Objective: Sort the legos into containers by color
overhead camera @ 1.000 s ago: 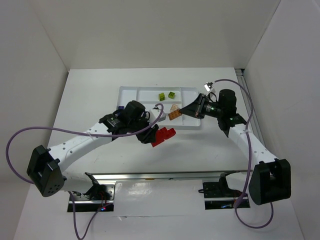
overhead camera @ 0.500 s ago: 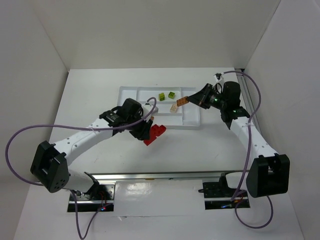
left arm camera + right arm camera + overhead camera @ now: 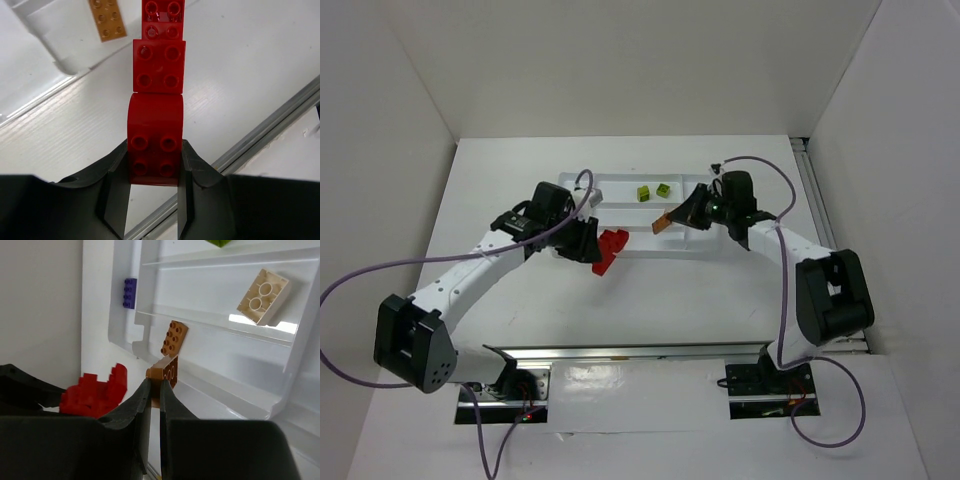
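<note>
While our left gripper (image 3: 152, 167) clamps the red row (image 3: 157, 95) by the tray rim (image 3: 64, 60), our right gripper (image 3: 155, 390) pinches an orange brick (image 3: 165, 371).

The white tray (image 3: 615, 186) is lying flat. Two lime green bricks (image 3: 643, 193) are sitting side by side in its far middle compartment. A purple brick (image 3: 130, 292) is resting at its left end, a cream brick (image 3: 263, 289) is lying studs down, and an orange brick (image 3: 174, 337) is lying studs up by its near rim. A red row (image 3: 156, 100) is hanging at that rim, clamped in the left gripper (image 3: 154, 160). A thin orange piece (image 3: 165, 371) is hovering there, pinched in the right gripper (image 3: 155, 390).
</note>
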Robot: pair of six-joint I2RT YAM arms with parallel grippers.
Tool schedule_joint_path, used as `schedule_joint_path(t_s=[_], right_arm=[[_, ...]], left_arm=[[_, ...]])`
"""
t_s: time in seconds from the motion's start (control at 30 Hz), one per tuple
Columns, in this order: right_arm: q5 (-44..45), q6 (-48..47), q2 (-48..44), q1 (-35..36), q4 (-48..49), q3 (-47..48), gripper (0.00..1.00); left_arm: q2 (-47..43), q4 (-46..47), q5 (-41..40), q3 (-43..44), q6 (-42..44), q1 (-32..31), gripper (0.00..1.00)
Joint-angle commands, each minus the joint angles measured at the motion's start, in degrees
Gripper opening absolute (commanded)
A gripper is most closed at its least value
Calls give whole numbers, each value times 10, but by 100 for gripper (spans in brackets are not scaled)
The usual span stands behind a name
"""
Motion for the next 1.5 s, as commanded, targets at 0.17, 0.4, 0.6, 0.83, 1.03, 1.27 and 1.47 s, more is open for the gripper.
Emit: schedule_joint_path(t_s=[0.17, 0.4, 0.6, 0.83, 1.03, 1.27, 1.47], right_arm=[[49, 0, 71, 45, 61, 35, 0], [68, 0, 128, 51, 74, 59, 6], [109, -24, 128, 69, 20, 80, 80], [187, -68, 13, 69, -64, 74, 77], [79, -123, -108, 69, -68, 51, 81], [-61, -151, -191, 64, -16, 22, 100], [-123, -151, -184, 58, 28, 42, 100]], left_arm=[[-50, 11, 26, 31, -47, 63, 0], [-68, 22, 52, 48, -60, 75, 0], [-68, 35, 58, 60, -70, 75, 0], [-37, 70, 82, 82, -93, 75, 0], [-21, 115, 194, 99, -98, 88, 0], [13, 148, 345, 135, -104, 99, 0], [18, 221, 427, 123, -147, 116, 0]])
